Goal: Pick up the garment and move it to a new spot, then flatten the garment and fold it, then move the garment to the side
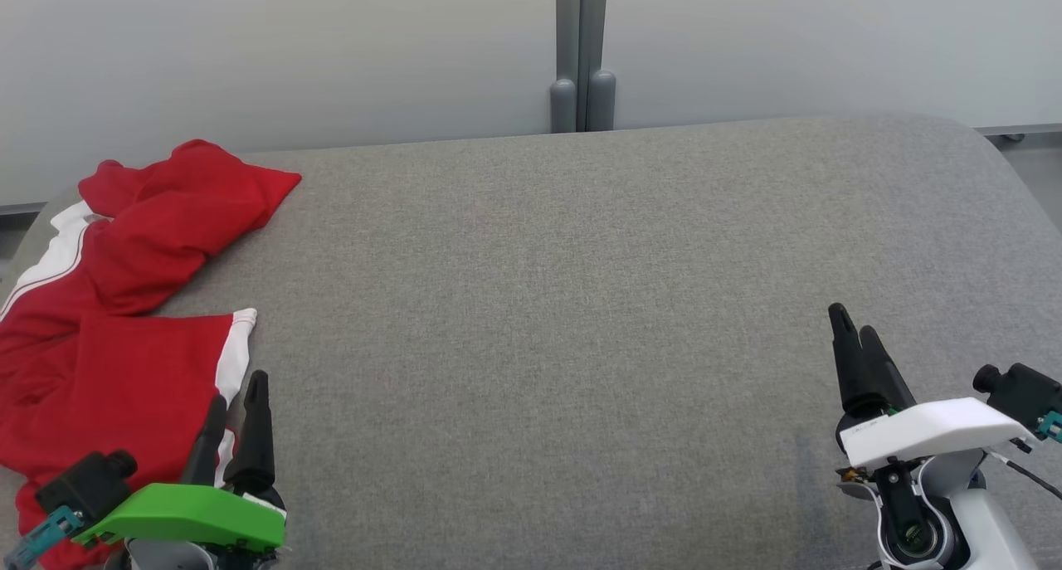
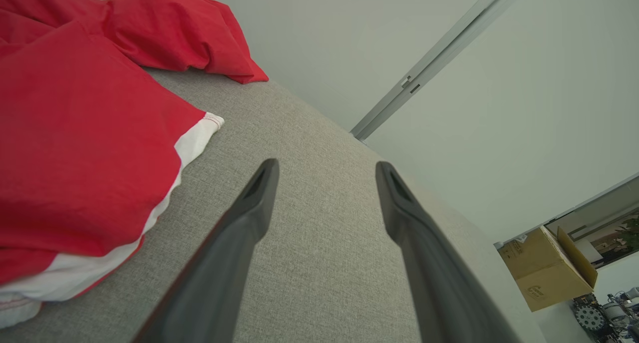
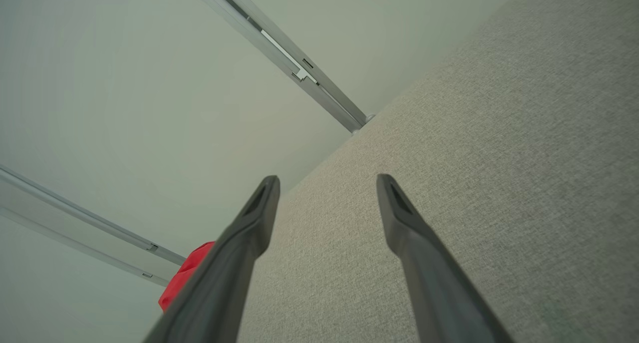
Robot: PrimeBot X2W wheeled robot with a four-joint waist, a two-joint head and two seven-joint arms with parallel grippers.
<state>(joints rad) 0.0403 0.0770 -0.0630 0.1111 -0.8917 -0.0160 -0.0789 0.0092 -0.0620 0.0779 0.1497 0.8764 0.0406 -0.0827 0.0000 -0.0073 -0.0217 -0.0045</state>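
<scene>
Red garment (image 1: 124, 362) lies crumpled at the grey surface's (image 1: 548, 304) left edge; left gripper (image 1: 238, 392) hovers just beside its white hem, right gripper (image 1: 853, 321) is well apart, both jaws wide and empty.

The place looks like a robot test room, a kind of lab. Plain pale wall panels (image 1: 249, 47) are seen across the top of the head view. They are joined by a gray metal post (image 1: 581, 51) at the top middle. A big cloth-covered surface (image 1: 581, 304) in gray is spread over the middle and bottom. Robot parts are seen there too: the left gripper (image 1: 238, 390) at the lower left and the right gripper (image 1: 853, 321) at the lower right. In the lower right corner of the left wrist view, a brown cardboard box (image 2: 546, 268) is seen. Machine parts (image 2: 596, 315) with a gear wheel are seen just below it.
</scene>
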